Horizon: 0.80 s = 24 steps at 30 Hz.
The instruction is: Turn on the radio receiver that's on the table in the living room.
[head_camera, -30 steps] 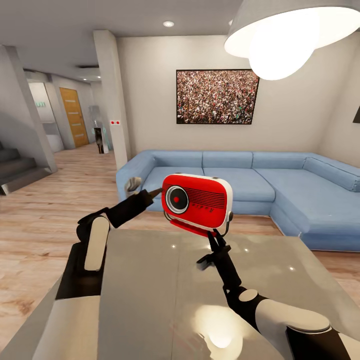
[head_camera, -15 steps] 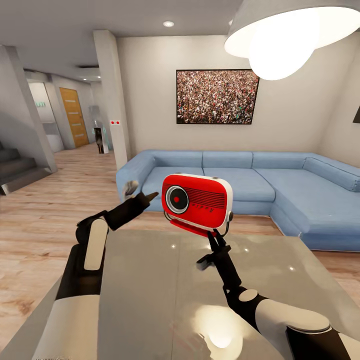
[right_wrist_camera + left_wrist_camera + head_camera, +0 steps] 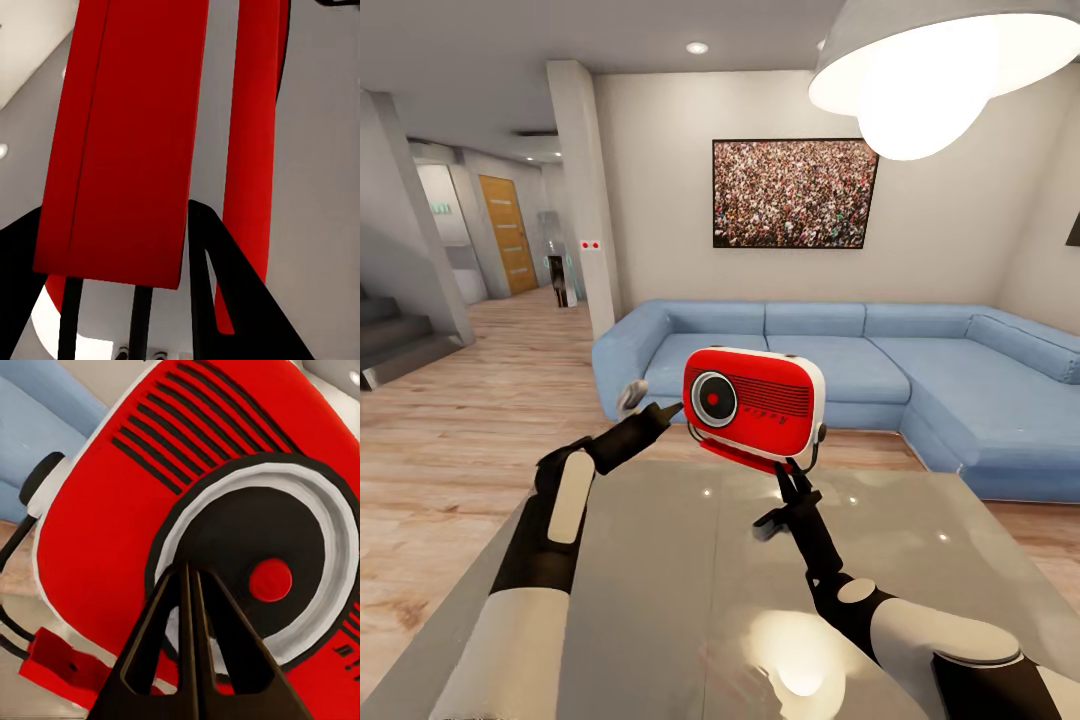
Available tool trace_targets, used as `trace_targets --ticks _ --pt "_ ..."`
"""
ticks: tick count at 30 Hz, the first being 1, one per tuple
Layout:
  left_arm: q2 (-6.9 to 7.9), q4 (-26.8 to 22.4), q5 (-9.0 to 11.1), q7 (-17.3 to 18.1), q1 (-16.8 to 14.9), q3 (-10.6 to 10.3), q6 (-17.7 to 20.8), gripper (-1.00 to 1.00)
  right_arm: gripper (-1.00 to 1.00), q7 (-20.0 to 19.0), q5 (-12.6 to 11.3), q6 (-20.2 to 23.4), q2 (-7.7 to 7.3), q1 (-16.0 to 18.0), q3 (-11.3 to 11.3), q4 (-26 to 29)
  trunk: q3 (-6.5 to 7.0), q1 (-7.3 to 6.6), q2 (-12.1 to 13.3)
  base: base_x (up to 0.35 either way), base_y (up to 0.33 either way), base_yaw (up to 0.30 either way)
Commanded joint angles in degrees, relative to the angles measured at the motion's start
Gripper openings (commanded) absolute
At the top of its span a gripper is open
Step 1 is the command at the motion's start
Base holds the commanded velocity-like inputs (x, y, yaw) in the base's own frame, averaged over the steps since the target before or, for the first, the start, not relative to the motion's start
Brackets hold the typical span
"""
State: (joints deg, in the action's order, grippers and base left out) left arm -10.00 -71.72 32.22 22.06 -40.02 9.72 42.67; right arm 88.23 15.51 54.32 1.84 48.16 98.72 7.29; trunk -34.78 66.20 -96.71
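Radio (image 3: pixel 754 403): red, held up above the far edge of the grey table (image 3: pixel 690 590), dial facing the robot, blue sofa (image 3: pixel 920 375) behind
Right gripper (image 3: pixel 792 478): fingers pinching the radio's red base strip from below (image 3: pixel 124 142)
Left gripper (image 3: pixel 672 408): fingers pressed together into one point, tip at the dial's edge (image 3: pixel 187 585), still short of the red centre light
Room: crowd photo (image 3: pixel 795 193) on the wall, lit lamp (image 3: pixel 930 70) overhead
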Motion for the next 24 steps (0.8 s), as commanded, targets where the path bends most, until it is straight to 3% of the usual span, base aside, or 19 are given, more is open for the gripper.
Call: trace_targets --ticks 1,5,9,11,22,24 --pt "0.00 0.46 0.06 0.00 0.01 -0.02 -0.31 -1.00 -1.00 0.01 0.13 -0.01 0.00 0.01 -0.28 0.01 0.01 0.00 0.00 0.000 0.000 0.000" --pt "0.00 1.75 0.11 0.07 -0.03 -0.79 -1.28 -1.00 -1.00 0.01 0.13 -0.01 0.00 0.01 -0.28 0.01 0.01 0.00 0.00 0.000 0.000 0.000" --pt "0.00 5.09 0.12 0.02 -1.05 -5.26 -1.97 -1.00 -1.00 0.01 0.13 -0.01 0.00 0.01 -0.28 0.01 0.01 0.00 0.00 0.000 0.000 0.000" --pt "0.00 6.90 0.12 0.01 -1.75 -6.54 -3.15 -1.00 -1.00 0.01 0.13 -0.01 0.00 0.01 -0.28 0.01 0.01 0.00 0.00 0.000 0.000 0.000" --pt "0.00 9.05 0.29 0.54 -3.45 -7.77 -5.12 -1.00 -1.00 0.00 0.29 -0.01 0.09 0.01 -0.28 0.05 0.01 0.00 0.00 0.000 0.000 0.000" --pt "0.00 9.08 0.34 0.73 -3.80 -8.91 -5.13 -1.00 -1.00 0.00 0.30 -0.01 0.12 0.01 -0.28 0.08 0.01 0.00 0.00 0.000 0.000 0.000"
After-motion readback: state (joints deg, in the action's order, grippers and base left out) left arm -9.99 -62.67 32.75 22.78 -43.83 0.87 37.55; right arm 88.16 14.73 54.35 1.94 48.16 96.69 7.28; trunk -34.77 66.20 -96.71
